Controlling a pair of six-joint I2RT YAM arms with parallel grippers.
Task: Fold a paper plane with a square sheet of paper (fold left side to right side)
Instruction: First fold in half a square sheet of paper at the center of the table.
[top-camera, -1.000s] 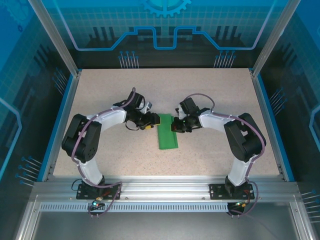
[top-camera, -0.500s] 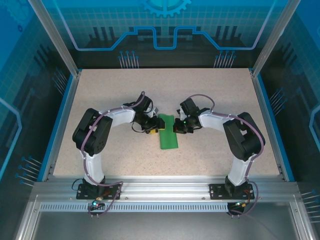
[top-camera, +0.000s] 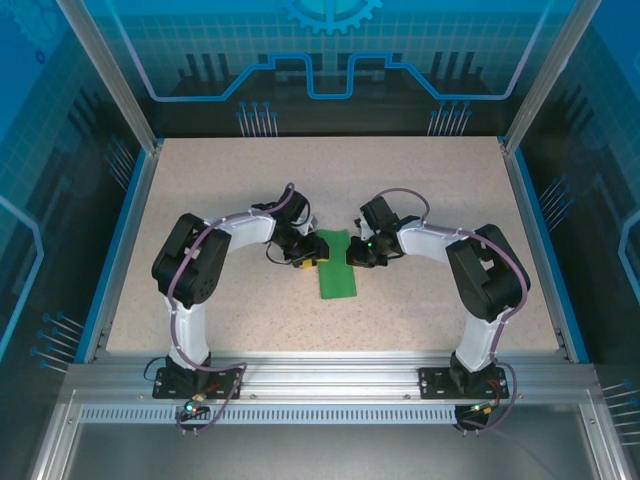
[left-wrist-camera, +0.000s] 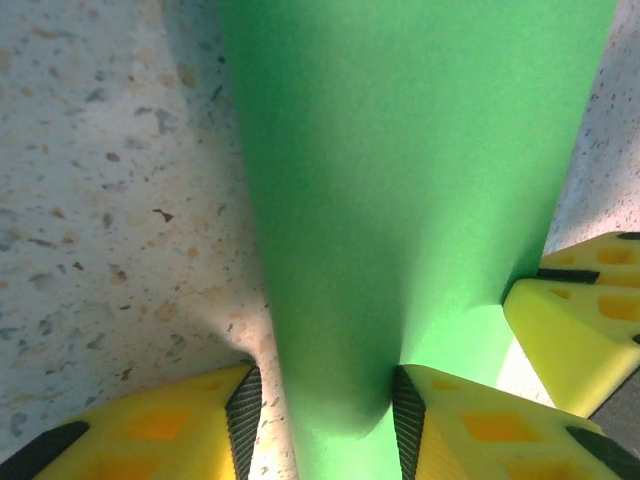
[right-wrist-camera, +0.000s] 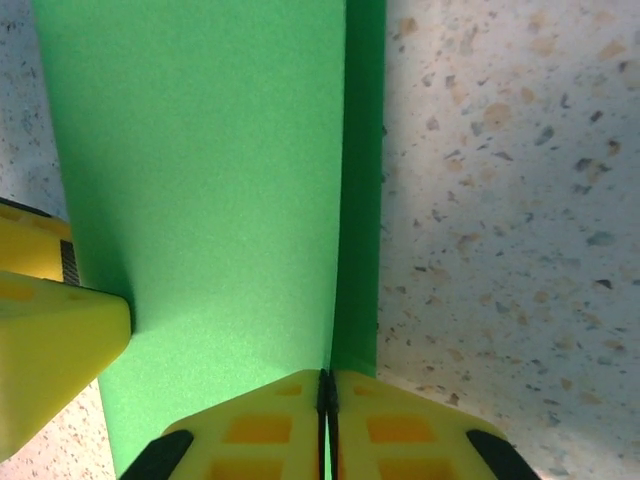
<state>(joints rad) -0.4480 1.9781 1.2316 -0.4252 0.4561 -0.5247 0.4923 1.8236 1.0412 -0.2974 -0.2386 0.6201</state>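
Green paper (top-camera: 337, 268), folded to a narrow strip mid-table, bulges between the left gripper (left-wrist-camera: 320, 405), whose pads straddle it, while the right gripper (right-wrist-camera: 325, 400) pinches its edge. Should that pinch slacken, the layers may slip and crease crooked.

Top view: both fingers' tips too small; green paper (top-camera: 337, 267) edges hidden under wrists

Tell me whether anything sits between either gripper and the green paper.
Nothing visible does. The left gripper straddles a raised ridge of the paper, fingers on both sides of it. The right gripper pinches the paper's opposite edge. Only bare table surrounds them.
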